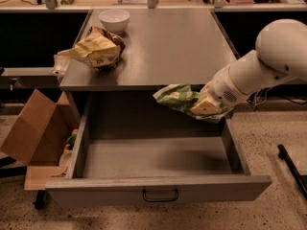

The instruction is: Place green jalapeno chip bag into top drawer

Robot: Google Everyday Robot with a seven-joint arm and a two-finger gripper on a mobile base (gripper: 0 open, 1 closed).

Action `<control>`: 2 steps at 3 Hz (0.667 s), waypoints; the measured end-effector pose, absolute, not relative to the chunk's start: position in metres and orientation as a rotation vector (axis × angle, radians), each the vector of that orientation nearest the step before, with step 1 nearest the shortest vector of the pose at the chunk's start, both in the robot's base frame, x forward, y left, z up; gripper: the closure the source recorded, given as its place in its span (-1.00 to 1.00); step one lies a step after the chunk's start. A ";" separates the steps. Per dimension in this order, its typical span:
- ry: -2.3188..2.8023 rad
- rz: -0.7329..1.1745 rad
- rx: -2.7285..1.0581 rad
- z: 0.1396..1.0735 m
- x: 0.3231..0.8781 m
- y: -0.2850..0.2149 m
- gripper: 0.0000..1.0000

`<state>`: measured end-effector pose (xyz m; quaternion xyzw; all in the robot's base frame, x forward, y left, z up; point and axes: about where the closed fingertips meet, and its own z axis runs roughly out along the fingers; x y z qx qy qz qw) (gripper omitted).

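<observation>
The green jalapeno chip bag [178, 98] hangs in the air over the back right part of the open top drawer [158, 188]. My gripper [205, 105] is shut on the bag's right end, with the white arm reaching in from the right. The bag sits just below the front edge of the counter top. The drawer is pulled far out and its grey floor shows bare; a dark bail handle [160, 195] is on its front panel.
A yellow-and-brown wrinkly bag [97, 48] and a white bowl [114, 19] sit on the left of the grey counter top [163, 47]. An open cardboard box [36, 133] stands on the floor left of the drawer. A dark bar [292, 169] lies at the right.
</observation>
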<state>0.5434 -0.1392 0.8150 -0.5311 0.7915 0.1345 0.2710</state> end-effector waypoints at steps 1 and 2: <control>2.201 0.358 -1.432 0.780 0.540 -0.139 1.00; 2.290 0.401 -1.415 0.723 0.529 -0.136 1.00</control>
